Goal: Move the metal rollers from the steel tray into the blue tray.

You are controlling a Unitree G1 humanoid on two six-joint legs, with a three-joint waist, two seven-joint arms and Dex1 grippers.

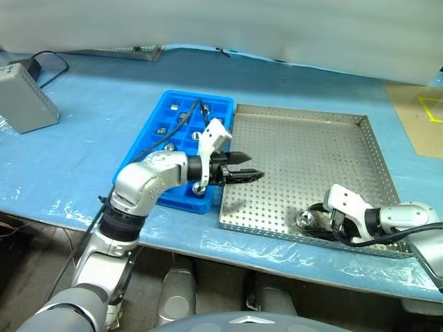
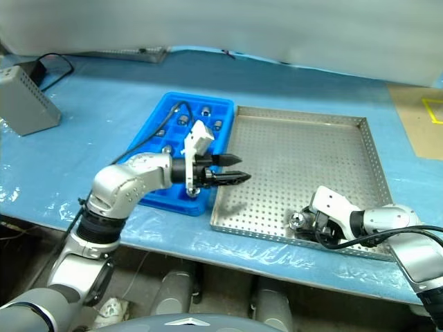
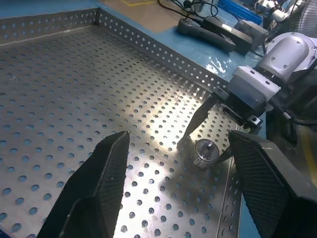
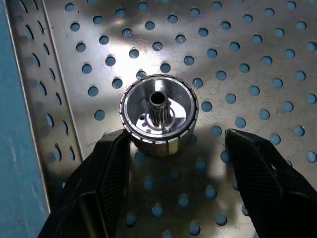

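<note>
Worktop [image 1: 97,131]: a wide flat surface under a smooth blue plastic sheet that is glossy and wrinkled near the front edge.
Steel tray [image 1: 304,145]: large, square, dull silver metal, lying right of centre. Its floor is punched all over with rows of small round holes, and its low raised rims are punched too.
Blue tray [image 1: 156,142]: bright blue moulded plastic, rectangular, narrower than the steel tray and touching that tray's left rim. A grid of square compartments divides it; several hold small silver rollers [image 1: 174,106].
Grey box [image 1: 24,100]: a matt grey block at the far left of the worktop, with a black cable [image 1: 52,62] looping behind it.
Left gripper [image 1: 243,173]: silver arm with a white wrist block and black tapered fingers. It points across the steel tray's left edge, above the floor. The fingers stand partly apart with nothing between them.
Right gripper [image 3: 214,133]: white block and black fingers, low over the steel tray's near right corner. The fingers are spread wide on either side of a roller, one finger about touching it, the other apart; not closed on it.
Roller [image 4: 158,115]: short shiny cylinder with a ribbed outer wall, a hollow face and a dark-holed centre post. It stands upright on the perforated floor, near the tray's rim.
Writing: none readable.
</note>
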